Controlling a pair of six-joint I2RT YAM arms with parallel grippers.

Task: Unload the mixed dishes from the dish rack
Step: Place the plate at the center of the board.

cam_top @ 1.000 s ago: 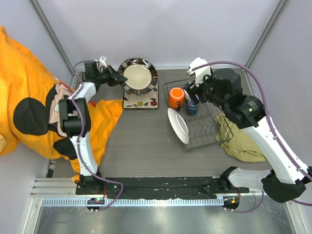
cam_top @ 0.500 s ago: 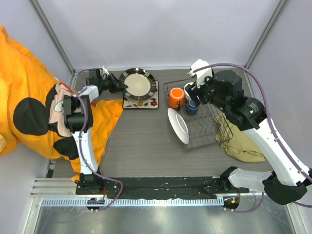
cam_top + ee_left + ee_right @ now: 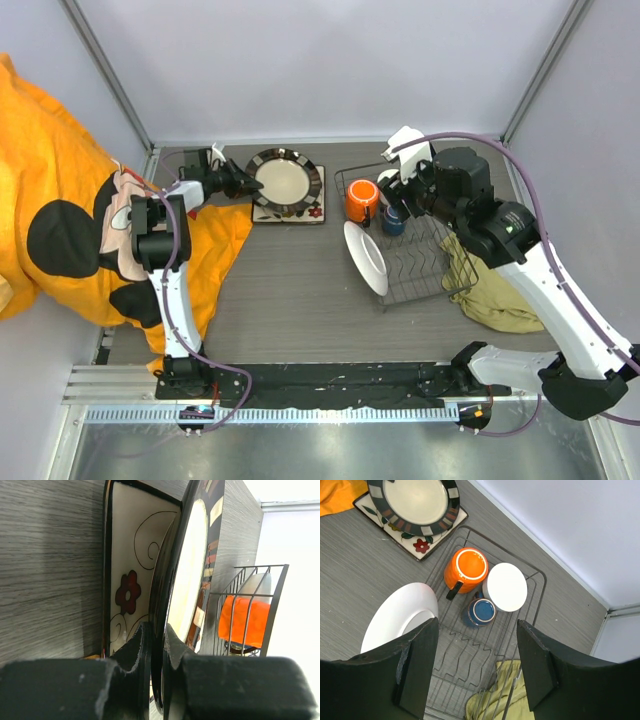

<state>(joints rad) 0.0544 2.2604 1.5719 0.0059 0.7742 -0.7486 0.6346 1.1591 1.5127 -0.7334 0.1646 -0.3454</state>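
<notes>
My left gripper (image 3: pixel 249 184) is shut on the near rim of the round dark-rimmed plate (image 3: pixel 286 179), which lies tilted over the square cream plate with flower swirls (image 3: pixel 292 209). In the left wrist view my fingers (image 3: pixel 142 645) pinch that round plate (image 3: pixel 189 575) above the square plate (image 3: pixel 131 565). The dish rack (image 3: pixel 418 262) holds the orange mug (image 3: pixel 361 200), the small dark-blue cup (image 3: pixel 394 221) and the white bowl (image 3: pixel 366 257), which leans at its left edge. My right gripper (image 3: pixel 477 650) is open and empty, high above the rack (image 3: pixel 470 665).
A round white upturned piece (image 3: pixel 506 586) sits in the rack beside the mug (image 3: pixel 466 569) and blue cup (image 3: pixel 481 611). An olive cloth (image 3: pixel 490 285) lies right of the rack. A big orange cartoon cloth (image 3: pixel 60 200) covers the table's left edge.
The left gripper has lowered the round plate over the square plate. The right arm has barely moved.
</notes>
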